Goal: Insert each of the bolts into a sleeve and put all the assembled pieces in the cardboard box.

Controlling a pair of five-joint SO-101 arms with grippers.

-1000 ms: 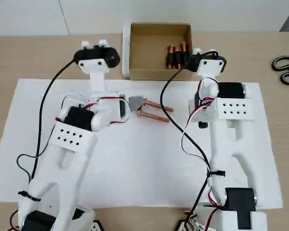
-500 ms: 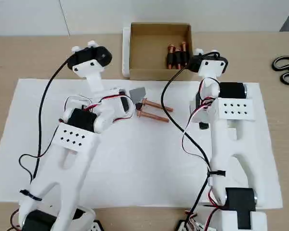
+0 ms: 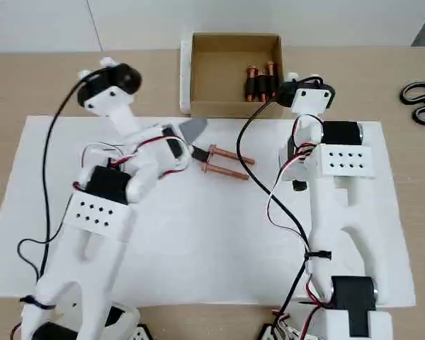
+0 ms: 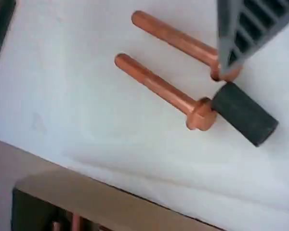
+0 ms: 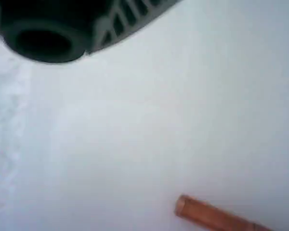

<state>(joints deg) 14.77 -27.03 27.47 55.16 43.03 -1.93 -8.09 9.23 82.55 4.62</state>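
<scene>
My left gripper spread wide, mid-frame | bolts just right, shafts pointing right | left arm nearer.

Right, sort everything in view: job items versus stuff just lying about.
Job: copper bolt; second copper bolt; black sleeve beside them; another sleeve, right wrist view; cardboard box; assembled pieces inside it.
Lying about: scissors; white sheet underneath.

Copper bolts, black sleeve on white sheet; brown cardboard box; tan counter; white arms, black motors; grey ribbed fingers; black scissors.
</scene>
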